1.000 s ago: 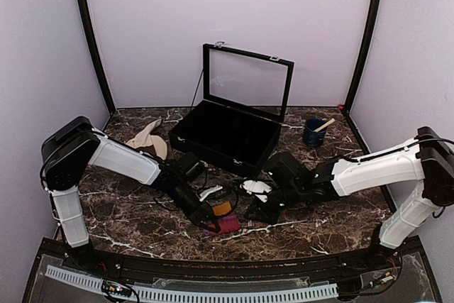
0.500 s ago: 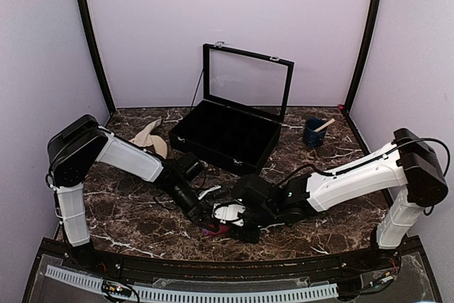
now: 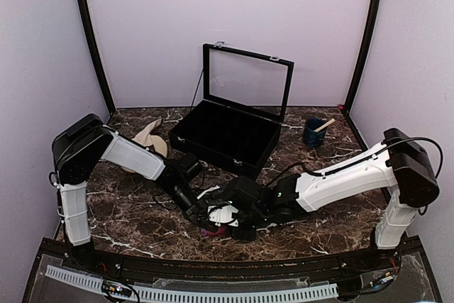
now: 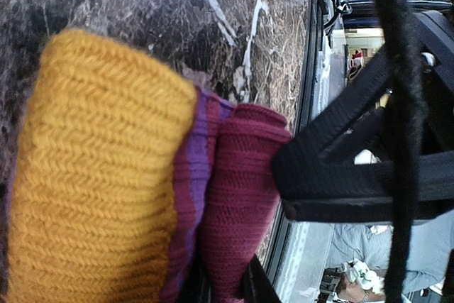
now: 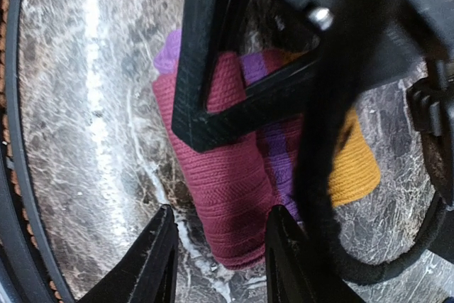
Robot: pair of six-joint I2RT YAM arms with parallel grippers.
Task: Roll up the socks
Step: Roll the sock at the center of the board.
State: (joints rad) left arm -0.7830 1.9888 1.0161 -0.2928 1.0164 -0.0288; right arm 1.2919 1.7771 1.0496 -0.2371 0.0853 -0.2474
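The magenta-pink sock lies partly rolled on the marble table, with purple stripes and an orange end. In the top view only a sliver of the pink sock shows under the two grippers. My left gripper is shut on the sock's magenta fold; it also shows in the top view. My right gripper is open, its fingers straddling the end of the magenta roll; from above the right gripper is right beside the left one. The cream-beige sock lies at the back left.
A black display case with its glass lid raised stands at the back middle. A blue cup with a stick in it stands at the back right. A round beige plate edge shows by the cream sock. The table's front edge is close below the sock.
My right arm has shifted a little left at the pink sock, and its open gripper now sits over the roll. The left gripper has barely moved.
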